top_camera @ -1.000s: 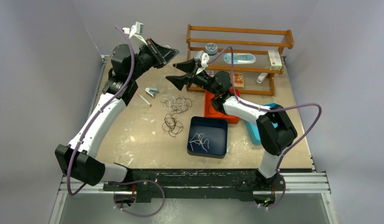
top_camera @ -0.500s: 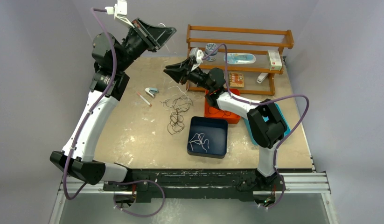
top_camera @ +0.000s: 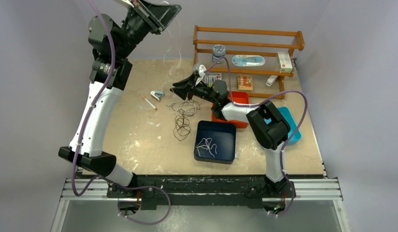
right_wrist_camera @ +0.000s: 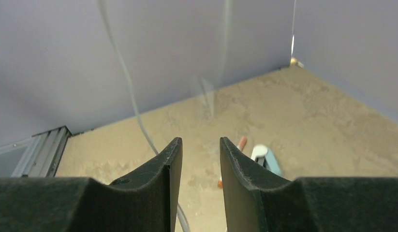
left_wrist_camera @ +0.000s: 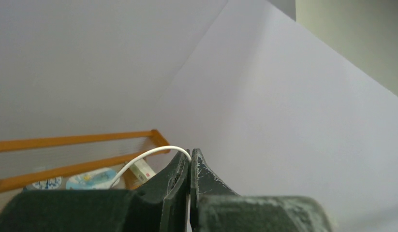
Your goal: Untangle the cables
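Two pincers meet one white cable: the left gripper, held high, is clamped partway along it. The strand hangs down past the right gripper, whose jaws stand apart. Dark cables lie tangled on the table just beneath that gripper.

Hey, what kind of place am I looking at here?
Most likely a robotics lab test cell: two white-and-black robot arms bolted to a metal rail at the edge of a scuffed beige table, plain grey walls boxing it in, and a wooden shelf rack of small props behind.
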Robot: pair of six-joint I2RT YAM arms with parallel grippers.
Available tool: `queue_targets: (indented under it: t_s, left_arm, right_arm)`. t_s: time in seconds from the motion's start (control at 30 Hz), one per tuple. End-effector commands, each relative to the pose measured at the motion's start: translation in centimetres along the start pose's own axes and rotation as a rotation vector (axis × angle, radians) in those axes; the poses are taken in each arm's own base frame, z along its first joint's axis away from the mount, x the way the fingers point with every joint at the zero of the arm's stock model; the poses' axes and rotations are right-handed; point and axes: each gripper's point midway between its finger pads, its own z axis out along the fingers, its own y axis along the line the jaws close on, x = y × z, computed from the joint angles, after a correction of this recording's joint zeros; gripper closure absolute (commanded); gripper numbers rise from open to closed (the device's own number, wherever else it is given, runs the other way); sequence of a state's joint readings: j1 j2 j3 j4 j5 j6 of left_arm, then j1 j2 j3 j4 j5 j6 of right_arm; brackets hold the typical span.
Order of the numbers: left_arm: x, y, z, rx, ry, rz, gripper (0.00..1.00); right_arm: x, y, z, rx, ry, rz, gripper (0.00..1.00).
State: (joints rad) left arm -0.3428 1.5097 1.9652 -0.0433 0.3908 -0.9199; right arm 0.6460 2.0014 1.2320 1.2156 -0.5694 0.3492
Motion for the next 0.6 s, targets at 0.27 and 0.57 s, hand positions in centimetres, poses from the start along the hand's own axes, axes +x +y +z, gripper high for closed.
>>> queue_targets:
  t_s: [0.27,0.57]
  left_arm:
    - [-10.5,-5.5,-0.2,0.022,-0.296,0.185,1.0]
    - [-12.4,-3.7,-0.2,-0.014,-0.358,0.207,1.0]
  right_arm:
    - [7.9,0.0,-1.0,0.01,0.139,0.032,0.63]
    - [8.4,1.1,-2.7,0.023,0.158,0.028,0.62]
